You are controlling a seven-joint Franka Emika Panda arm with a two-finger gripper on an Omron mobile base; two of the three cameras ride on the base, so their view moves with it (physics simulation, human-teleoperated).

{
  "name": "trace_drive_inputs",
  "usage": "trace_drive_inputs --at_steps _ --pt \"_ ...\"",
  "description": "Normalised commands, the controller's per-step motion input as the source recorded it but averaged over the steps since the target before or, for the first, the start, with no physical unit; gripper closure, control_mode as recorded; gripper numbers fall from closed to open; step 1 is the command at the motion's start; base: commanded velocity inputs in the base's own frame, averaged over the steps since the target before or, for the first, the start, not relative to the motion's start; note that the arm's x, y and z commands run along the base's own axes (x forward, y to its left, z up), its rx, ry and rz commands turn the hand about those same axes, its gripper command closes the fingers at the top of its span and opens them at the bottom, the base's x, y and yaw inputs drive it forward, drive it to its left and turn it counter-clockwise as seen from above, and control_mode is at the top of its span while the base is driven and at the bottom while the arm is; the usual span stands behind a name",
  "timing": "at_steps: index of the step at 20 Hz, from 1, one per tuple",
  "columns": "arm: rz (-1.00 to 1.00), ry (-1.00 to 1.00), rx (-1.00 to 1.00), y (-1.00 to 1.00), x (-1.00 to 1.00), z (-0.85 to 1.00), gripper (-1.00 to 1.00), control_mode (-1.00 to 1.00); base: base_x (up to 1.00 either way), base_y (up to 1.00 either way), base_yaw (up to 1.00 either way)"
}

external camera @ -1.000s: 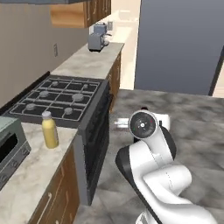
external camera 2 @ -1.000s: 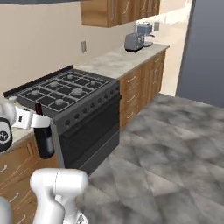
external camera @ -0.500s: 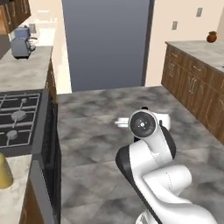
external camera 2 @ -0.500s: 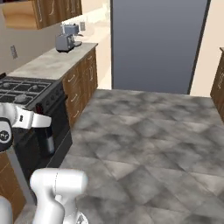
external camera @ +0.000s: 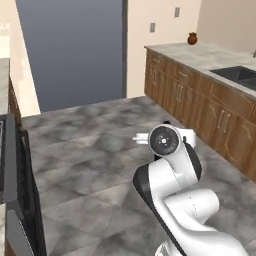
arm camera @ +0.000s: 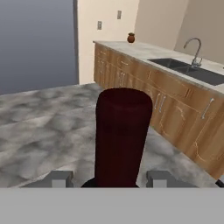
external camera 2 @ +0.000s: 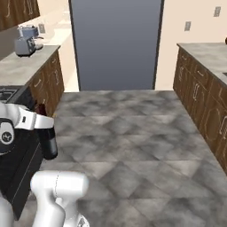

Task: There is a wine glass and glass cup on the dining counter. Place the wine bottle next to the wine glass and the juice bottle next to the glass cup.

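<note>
Above grey marbled floor (external camera 2: pixel 133 146), tool-held wine bottle (arm camera: pixel 122 135).

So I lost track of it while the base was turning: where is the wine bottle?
The wine bottle hangs upright in the gripper at the left of the right base view, above the grey floor. In the hand view its dark-red neck stands between the jaws.

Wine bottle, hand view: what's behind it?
Behind the wine bottle, held in the tool: grey stone floor, wooden cabinets, a counter with a sink, faucet and small brown pot. The bottle covers part of the floor and cabinet fronts.
</note>
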Motion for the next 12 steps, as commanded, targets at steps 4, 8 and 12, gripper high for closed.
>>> trace_drive_inputs --at_steps 4,8,12 --pt "0.0 0.0 0.0 0.0 0.0 0.0 1.0 1.0 0.34 -0.09 -0.49" --pt "0.0 0.0 0.0 0.0 0.0 0.0 1.0 1.0 0.26 -0.18 -0.33" --pt "0.0 0.0 0.0 0.0 0.0 0.0 1.0 1.0 0.0 -0.57 -0.07"
